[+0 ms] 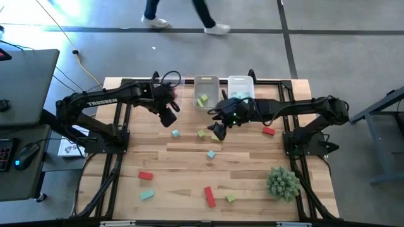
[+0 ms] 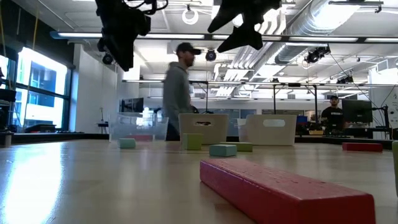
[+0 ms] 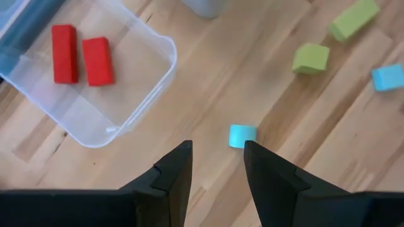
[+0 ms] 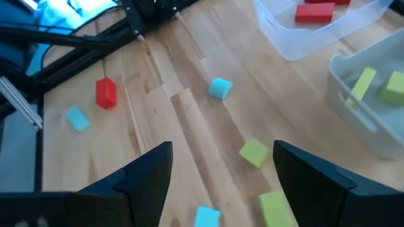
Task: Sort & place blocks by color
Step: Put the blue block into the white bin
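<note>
Both grippers hanging empty over a half-sorted table

The left gripper (image 3: 218,167) is hovering with jaws spread above a small teal cube (image 3: 242,135), just beside the bin (image 3: 161,47) that is holding two red blocks (image 3: 82,57); the right gripper (image 4: 221,167) is hanging mid-table, jaws wide, over two green blocks (image 4: 254,152). The remaining blocks (image 1: 208,195) are lying scattered toward the near edge, others already in the far bins. They are looking like light, stiff little cubes and bars (probably smooth-faced, so apt to skid or twist). I would be pinching each across two flat opposite sides, bars across the short width near the middle.
</note>
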`<state>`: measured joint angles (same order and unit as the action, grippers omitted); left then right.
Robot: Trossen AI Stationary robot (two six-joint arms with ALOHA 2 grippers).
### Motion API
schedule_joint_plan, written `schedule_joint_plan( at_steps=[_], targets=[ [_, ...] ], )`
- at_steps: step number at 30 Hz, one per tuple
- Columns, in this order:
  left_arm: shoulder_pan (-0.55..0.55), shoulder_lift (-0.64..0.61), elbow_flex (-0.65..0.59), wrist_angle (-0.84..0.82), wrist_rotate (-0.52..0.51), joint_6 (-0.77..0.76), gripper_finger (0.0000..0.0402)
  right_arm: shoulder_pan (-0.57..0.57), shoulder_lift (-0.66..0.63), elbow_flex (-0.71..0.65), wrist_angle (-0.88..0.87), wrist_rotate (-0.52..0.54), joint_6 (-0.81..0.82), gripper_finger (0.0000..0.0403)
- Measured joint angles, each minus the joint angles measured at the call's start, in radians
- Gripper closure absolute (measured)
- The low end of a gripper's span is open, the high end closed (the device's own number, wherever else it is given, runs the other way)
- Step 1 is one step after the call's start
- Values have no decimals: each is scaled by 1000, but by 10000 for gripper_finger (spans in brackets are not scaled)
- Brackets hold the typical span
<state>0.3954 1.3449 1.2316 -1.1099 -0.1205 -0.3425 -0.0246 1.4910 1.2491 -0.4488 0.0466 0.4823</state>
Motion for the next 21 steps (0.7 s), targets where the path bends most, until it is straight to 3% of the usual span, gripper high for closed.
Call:
schedule_joint_plan(
  at_steps=[11,21],
  targets=[
    [-83,-93,0,-6,5,40,268,160,0,0,95,134,192,139],
    [-131,-147,0,-121,34,-10,268,252,0,0,244,204,236,139]
  ],
)
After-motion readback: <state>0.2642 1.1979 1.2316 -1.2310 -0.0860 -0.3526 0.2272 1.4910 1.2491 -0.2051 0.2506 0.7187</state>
